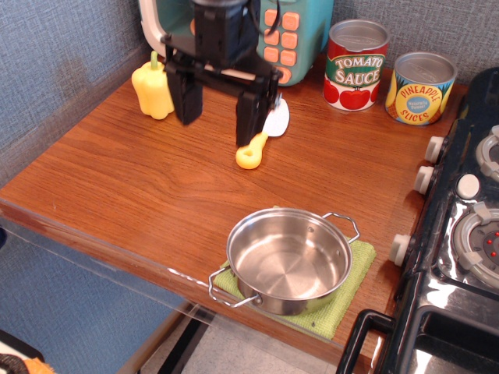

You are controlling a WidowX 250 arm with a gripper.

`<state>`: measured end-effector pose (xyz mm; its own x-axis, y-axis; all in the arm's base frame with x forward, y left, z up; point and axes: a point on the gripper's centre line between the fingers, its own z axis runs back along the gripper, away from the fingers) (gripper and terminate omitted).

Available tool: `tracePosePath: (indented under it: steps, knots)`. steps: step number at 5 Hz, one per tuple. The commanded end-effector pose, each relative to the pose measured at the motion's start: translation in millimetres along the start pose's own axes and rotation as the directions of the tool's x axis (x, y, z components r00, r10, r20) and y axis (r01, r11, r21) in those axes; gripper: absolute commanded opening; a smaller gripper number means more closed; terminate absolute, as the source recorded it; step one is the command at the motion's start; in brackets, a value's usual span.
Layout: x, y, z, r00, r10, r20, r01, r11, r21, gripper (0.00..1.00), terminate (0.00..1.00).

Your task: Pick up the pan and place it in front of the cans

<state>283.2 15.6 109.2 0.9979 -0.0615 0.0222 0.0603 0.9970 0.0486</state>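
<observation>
The pan (pixel 289 259), a shiny steel pot with two wire loop handles, sits on a green cloth (pixel 341 300) near the table's front right edge. The two cans stand at the back right: a red "Tomato Sauce" can (pixel 356 65) and a shorter yellow-blue "Pineapple Slices" can (pixel 421 88). My black gripper (pixel 217 121) hangs open and empty over the middle back of the table, well behind and left of the pan, its fingers spread wide.
A yellow toy pepper (pixel 153 87) stands at the back left. A yellow-handled toy knife (pixel 262 137) lies just right of the gripper. A toy microwave (pixel 292 35) is behind it. A black stove (pixel 460 234) borders the table's right side.
</observation>
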Motion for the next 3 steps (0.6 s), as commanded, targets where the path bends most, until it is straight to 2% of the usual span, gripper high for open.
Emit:
tracePosePath:
  steps: [1, 3]
  knots:
    - [-44.8, -20.3, -4.1, 0.993, -0.117, -0.004, 0.117, 0.991, 0.070, 1.00, 0.00]
    - [-45.9, -24.9, -35.7, 0.992, -0.103, -0.069, 0.112, 0.984, 0.136, 1.00, 0.00]
